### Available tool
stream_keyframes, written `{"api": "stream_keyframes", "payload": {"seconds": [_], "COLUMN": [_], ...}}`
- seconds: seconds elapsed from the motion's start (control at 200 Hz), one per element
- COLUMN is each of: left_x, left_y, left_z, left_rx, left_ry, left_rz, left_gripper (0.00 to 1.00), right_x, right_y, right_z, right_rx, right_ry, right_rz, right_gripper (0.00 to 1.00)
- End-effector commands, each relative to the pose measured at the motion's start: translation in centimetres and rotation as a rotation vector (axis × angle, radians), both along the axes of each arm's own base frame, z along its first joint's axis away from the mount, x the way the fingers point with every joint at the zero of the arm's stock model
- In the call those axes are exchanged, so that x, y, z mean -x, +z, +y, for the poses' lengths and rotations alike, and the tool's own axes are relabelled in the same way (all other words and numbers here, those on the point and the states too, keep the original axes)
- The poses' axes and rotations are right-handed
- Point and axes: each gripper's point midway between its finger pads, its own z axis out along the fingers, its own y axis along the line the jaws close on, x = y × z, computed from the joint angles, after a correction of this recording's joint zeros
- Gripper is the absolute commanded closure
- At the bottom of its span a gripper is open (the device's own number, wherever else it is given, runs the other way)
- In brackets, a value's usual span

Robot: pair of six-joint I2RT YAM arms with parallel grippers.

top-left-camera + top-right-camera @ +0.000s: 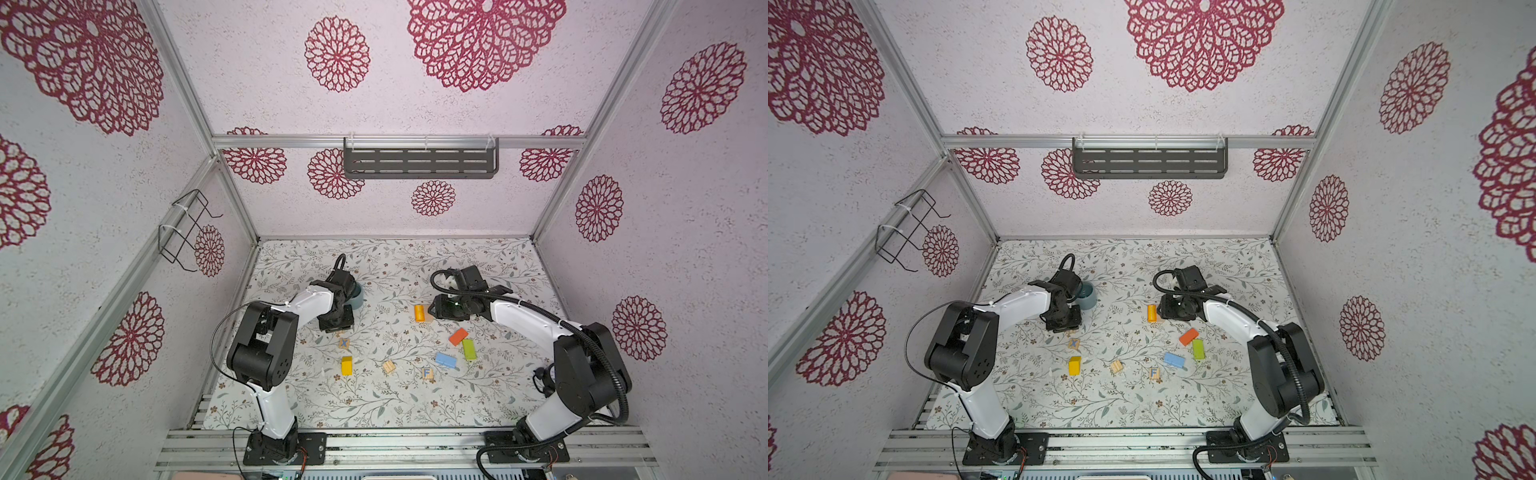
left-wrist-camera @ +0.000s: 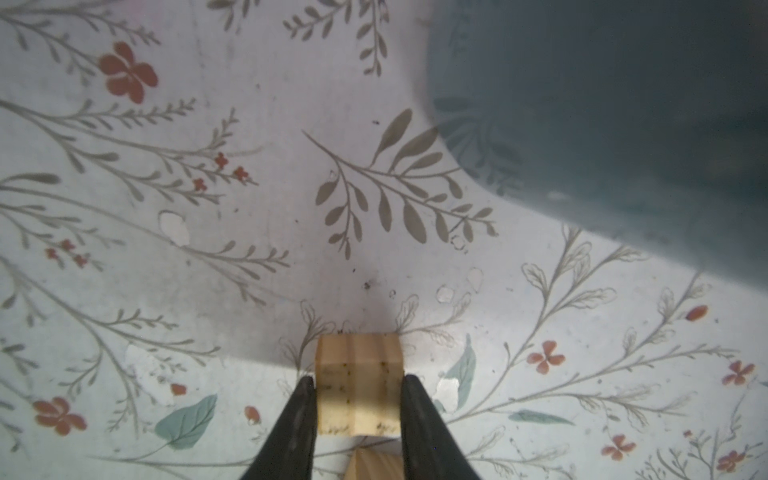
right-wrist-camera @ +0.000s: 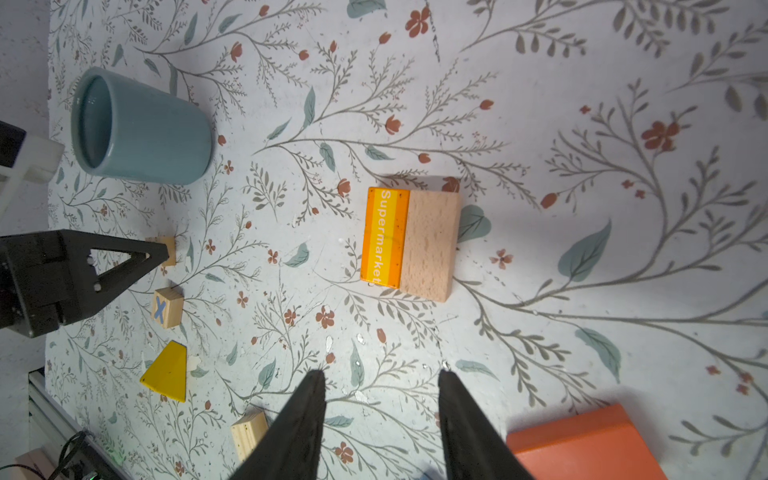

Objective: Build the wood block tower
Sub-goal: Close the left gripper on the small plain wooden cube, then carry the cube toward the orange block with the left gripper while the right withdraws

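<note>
No tower yet; wood blocks point(image 1: 458, 336) lie scattered across counter point(image 1: 374, 407); left gripper point(image 2: 358, 380) pinches natural cube point(image 2: 359, 357); right gripper point(image 3: 381, 372) spread, empty.

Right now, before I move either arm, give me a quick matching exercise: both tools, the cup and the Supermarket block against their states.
1 left tool
2 right tool
3 cup
4 Supermarket block

A open, empty
B lying alone on the mat
C closed on a plain cube
D standing by the left arm

Pairs: 1-C, 2-A, 3-D, 4-B
</note>
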Motion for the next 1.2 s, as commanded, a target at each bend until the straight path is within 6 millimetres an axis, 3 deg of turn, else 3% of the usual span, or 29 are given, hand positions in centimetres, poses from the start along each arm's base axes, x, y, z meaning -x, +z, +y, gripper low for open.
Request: {"api": "stream_keyframes", "payload": {"seconds": [0.0, 0.325, 0.665, 0.856, 0.966, 1.156, 1.191], "left_x": [-0.9, -1.0, -1.4, -2.0, -2.4, -3.5, -3.7], "left_y": [1.6, 6.4, 11.6, 12.5, 12.7, 12.6, 13.0], "left_z": [-0.2, -1.6, -5.6, -8.3, -9.9, -12.7, -13.2], "left_rx": [0.023, 0.022, 0.004, -0.004, 0.006, 0.027, 0.033], "left_ry": [0.008, -0.027, -0.102, -0.145, -0.164, -0.2, -0.208], "left_rz": [-0.04, -0.088, -0.145, -0.161, -0.164, -0.168, -0.177], "left_gripper": [0.67, 0.67, 0.66, 0.65, 0.65, 0.65, 0.65], "right_x": [-0.2, 0.2, 0.5, 1.0, 1.3, 1.3, 1.3], "right_y": [2.5, 3.1, 3.1, 3.1, 2.8, 2.7, 2.7], "right_z": [0.1, -0.7, -2.4, -3.2, -3.7, -4.6, -4.8], "right_rx": [-0.023, -0.043, -0.11, -0.122, -0.127, -0.136, -0.136], "right_ry": [0.011, -0.012, -0.05, -0.059, -0.074, -0.098, -0.104], "right_rz": [-0.052, -0.075, -0.087, -0.093, -0.092, -0.096, -0.097], "right_gripper": [0.47, 0.43, 0.4, 0.32, 0.21, 0.14, 0.09]}}
